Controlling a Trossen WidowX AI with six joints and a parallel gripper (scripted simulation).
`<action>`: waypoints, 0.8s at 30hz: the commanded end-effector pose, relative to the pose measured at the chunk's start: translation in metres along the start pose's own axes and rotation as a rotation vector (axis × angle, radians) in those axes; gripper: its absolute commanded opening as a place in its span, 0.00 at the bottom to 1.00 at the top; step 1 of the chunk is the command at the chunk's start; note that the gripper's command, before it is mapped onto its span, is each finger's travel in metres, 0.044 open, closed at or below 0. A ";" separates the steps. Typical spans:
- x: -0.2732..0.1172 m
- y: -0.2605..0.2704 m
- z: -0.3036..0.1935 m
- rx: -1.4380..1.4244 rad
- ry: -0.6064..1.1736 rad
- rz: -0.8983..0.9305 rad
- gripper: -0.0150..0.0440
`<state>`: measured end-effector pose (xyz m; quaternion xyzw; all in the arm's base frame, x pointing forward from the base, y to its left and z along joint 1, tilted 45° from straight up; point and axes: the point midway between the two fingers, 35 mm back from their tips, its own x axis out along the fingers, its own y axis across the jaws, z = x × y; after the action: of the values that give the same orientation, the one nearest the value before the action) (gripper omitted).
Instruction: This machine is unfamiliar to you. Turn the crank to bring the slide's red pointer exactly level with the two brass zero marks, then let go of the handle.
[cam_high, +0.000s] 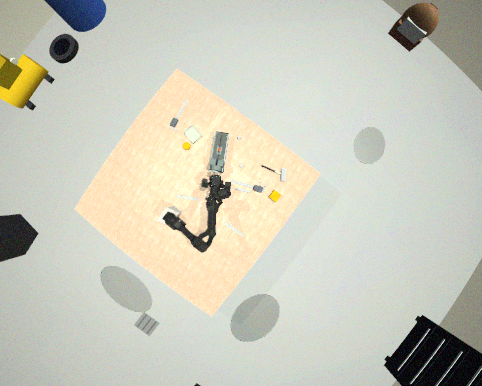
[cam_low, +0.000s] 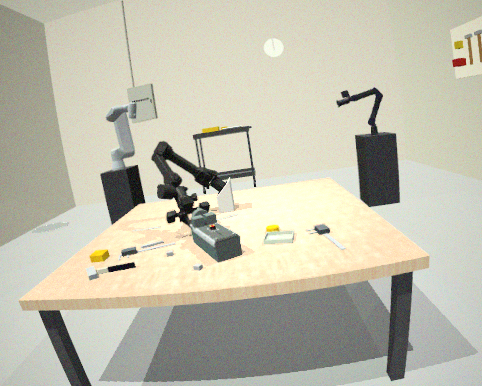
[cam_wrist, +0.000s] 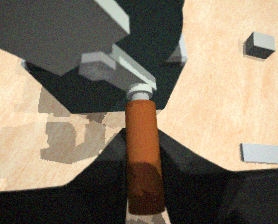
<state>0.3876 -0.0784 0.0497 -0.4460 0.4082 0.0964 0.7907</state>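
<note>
The machine is a long grey-green box on the table, with a raised housing at the end nearest the arm. A small red pointer shows on its top, around the middle; the brass zero marks are too small to make out, so I cannot tell whether they are level. In the wrist view the crank's orange-brown handle stands at the end of a grey crank arm. My gripper is shut on this handle, one black finger on each side. In the top and exterior views the fingertips are hidden or too small to tell.
A pale tray and a yellow disc lie beside the machine. On the other side are small grey blocks, a hammer and a yellow block. A white upright piece stands behind.
</note>
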 end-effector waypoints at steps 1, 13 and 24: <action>-0.004 -0.007 0.004 -0.002 -0.010 -0.022 0.25; -0.005 -0.008 0.005 -0.002 -0.010 -0.022 0.25; -0.006 -0.009 0.006 -0.002 -0.010 -0.022 0.25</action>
<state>0.3885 -0.0784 0.0526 -0.4468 0.4080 0.0955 0.7904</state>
